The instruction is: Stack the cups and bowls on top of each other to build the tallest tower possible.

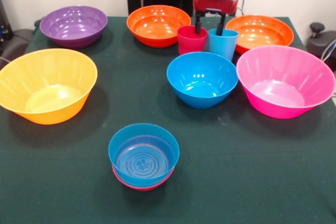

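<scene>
**Gripper parked over the two cups, fingers dipped one in each**

We see the red and black gripper down at the back of the dark green cloth-covered surface. Its two dark fingers are spread wide and hold nothing: one reaches into the short crimson red plastic cup, the other into the taller light blue plastic cup. The two cups stand upright, side by side and touching.

Up front, we have the small glossy blue bowl nested inside the small red bowl, only the red rim peeking out beneath.

The mid-sized blue bowl sits just in front of the cups. The large pink bowl is on the right, the large yellow-orange bowl on the left. At the back are the purple bowl and two orange bowls, one left of the cups and one to their right.

We can read no brand, label or writing on any piece.
</scene>
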`<state>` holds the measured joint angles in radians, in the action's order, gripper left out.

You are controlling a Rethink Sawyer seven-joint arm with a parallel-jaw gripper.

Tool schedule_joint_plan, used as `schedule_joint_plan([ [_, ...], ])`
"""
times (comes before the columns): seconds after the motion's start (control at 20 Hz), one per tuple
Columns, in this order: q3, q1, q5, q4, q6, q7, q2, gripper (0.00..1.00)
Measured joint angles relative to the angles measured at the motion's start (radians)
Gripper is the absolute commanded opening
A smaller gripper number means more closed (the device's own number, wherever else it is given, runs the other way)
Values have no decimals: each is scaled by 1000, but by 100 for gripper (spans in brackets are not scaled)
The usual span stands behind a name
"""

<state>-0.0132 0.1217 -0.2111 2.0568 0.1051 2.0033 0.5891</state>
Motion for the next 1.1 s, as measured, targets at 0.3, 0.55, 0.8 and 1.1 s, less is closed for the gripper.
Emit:
schedule_joint_plan([
  [0.3,0,8,0,-17,0,0,-37,100],
  [0.55,1,19,0,-29,0,0,-56,100],
  [0.8,22,55,-2,-40,-15,0,-71,100],
  [1.1,32,79,-21,-49,-77,0,-60,0],
])
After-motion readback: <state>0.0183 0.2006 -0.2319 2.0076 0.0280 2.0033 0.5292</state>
